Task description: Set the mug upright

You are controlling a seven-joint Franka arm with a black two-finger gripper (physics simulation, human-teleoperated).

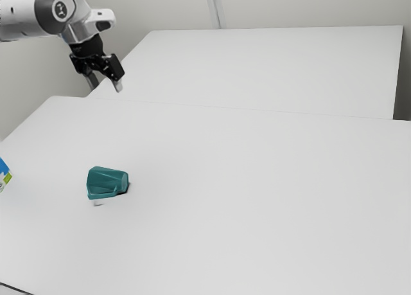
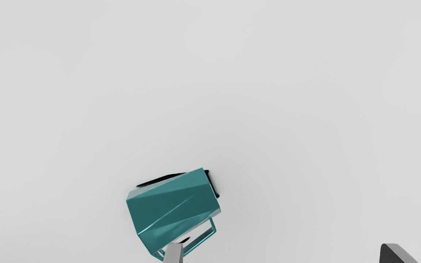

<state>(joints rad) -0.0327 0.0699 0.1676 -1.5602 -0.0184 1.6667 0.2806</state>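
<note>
White tabletop (image 1: 257, 198) is spreading across the foreground; a second pale surface (image 1: 276, 70) is lying beyond, toward one o'clock in the exterior view, grey walls (image 1: 321, 6) rising behind. Gripper (image 1: 106, 83) is hanging above the table at the exterior view's eleven o'clock, fingers standing wide apart, holding nothing. Teal faceted mug (image 1: 108, 183) is lying on its side, toward six o'clock from the gripper in that view, well apart from it. In the wrist view, its handle (image 2: 200, 241) is running behind one fingertip (image 2: 174, 252); the other fingertip is standing clear. A blue-and-green item, possibly a carton (image 1: 4, 174), is sitting at the mug's nine o'clock in the exterior view.
</note>
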